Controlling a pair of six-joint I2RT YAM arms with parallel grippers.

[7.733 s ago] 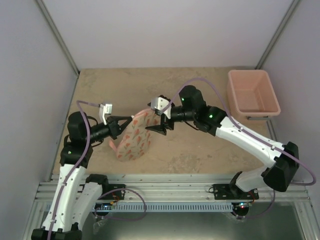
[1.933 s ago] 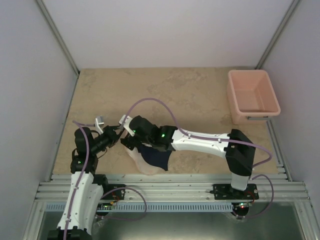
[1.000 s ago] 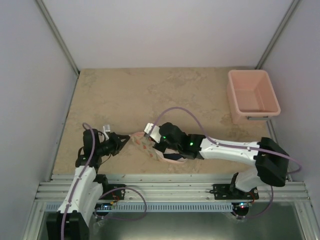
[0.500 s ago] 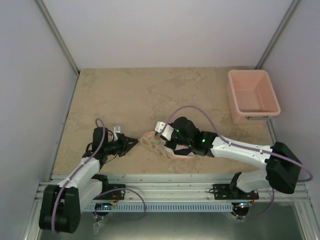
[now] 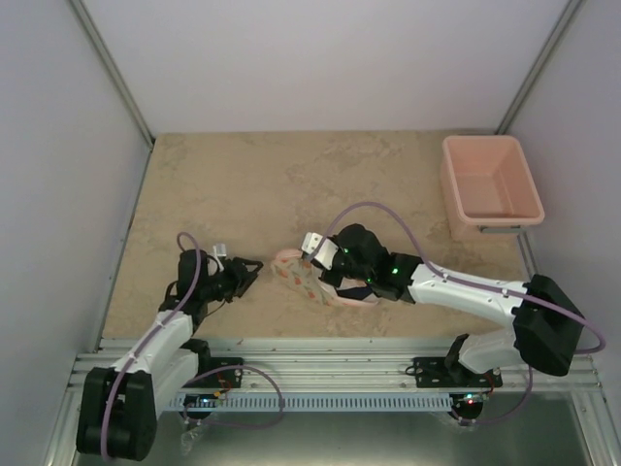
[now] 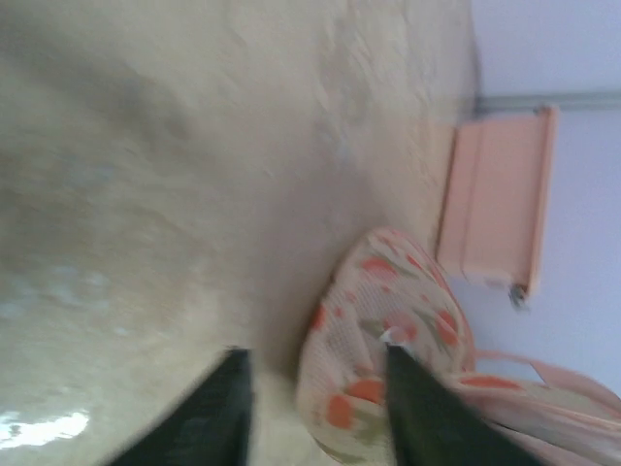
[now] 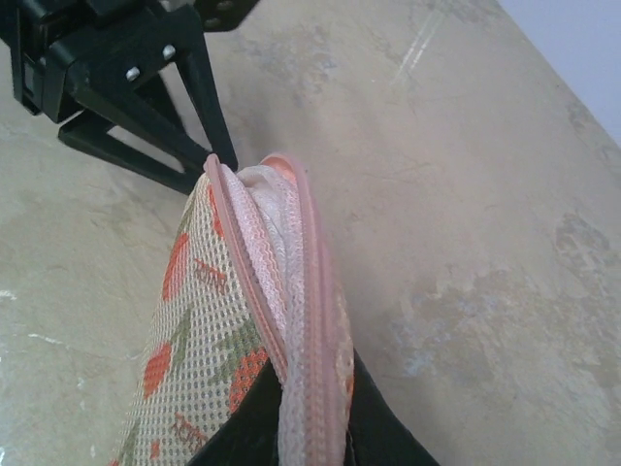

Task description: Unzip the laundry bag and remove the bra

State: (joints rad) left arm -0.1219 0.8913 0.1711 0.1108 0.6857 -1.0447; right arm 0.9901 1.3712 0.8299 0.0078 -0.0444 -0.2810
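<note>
Low in the middle of the overhead view, my right pincer [image 7: 309, 419] is clamped on the laundry bag [image 5: 296, 276]. Its fingers pinch the pouch just under the pink zip trim [image 7: 291, 291], so the zip edge stands up off the table [image 5: 291, 184] and points toward my other arm. I hold it that way, I judge, to give the left pincer [image 5: 249, 269] a taut seam to work against. That one sits toward the lower left, fingers partly open, tips aimed at the pouch's near lobe and just beside it; whether a tip touches fabric I cannot tell. My right arm reaches in from the lower right, elbow bent, wrist turned leftward, while my left forearm lies nearly flat along the table. At its tip the trim looks slightly parted, pale lining between. Dark cloth shows in the pouch's open mouth, and I take it to be the bra. The pink tub [image 5: 490, 184] stands well apart, upper right.
</note>
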